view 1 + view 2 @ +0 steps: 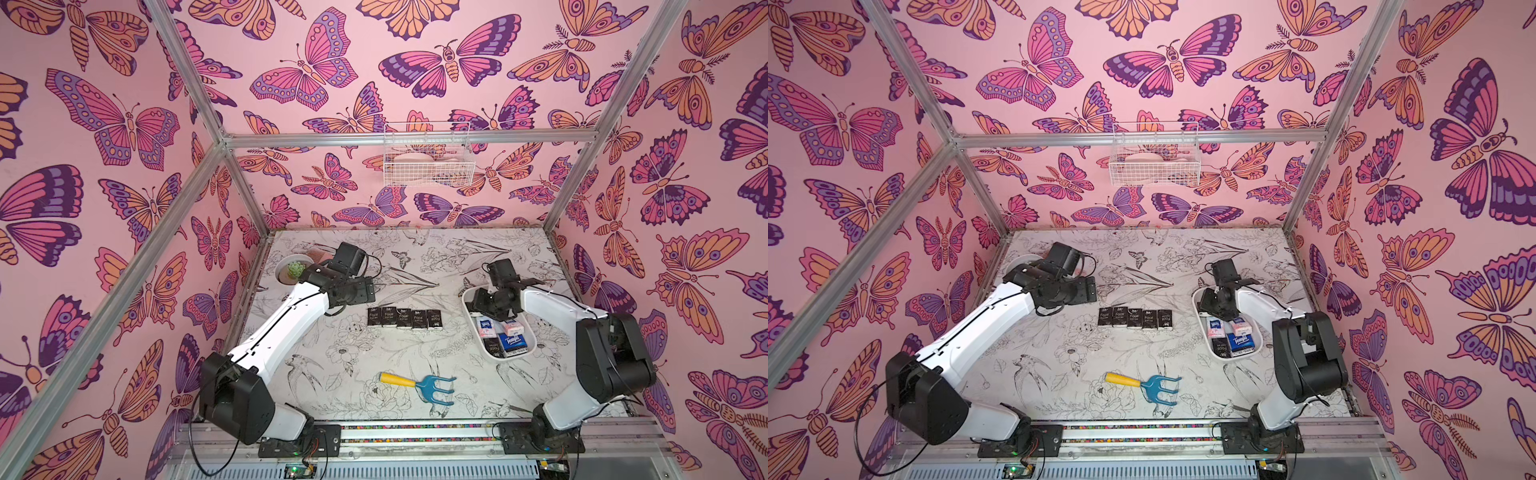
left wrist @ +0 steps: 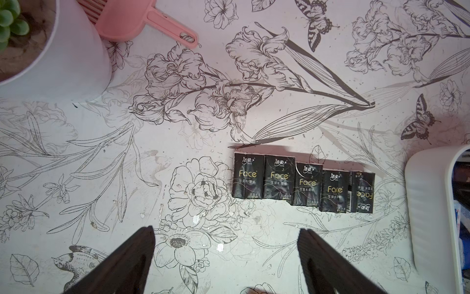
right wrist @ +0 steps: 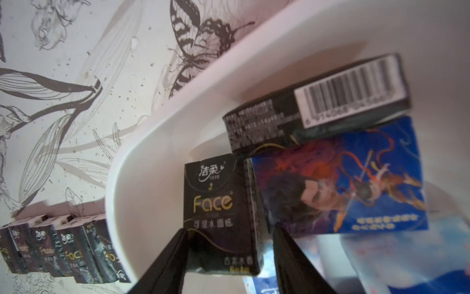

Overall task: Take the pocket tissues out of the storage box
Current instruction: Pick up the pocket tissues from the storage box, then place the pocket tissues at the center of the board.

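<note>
Right gripper (image 3: 230,229) is closing around a black Face packet (image 3: 218,203), not yet gripped, in the box (image 1: 475,328) at centre right of both top views. More packets (image 1: 510,340), some blue and white, lie inside. Five black packets (image 1: 402,318) sit in a touching row on the table (image 1: 332,395) at frame centre, outside the box. Left gripper (image 2: 226,254) hangs wide open and empty above the table, just upper left of that row.

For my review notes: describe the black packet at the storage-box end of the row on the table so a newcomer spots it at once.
On the flower-printed table, five black Face tissue packets lie side by side in a row. Take the end packet nearest the white storage box. Alone among the five, its Face lettering is turned the opposite way.
</note>
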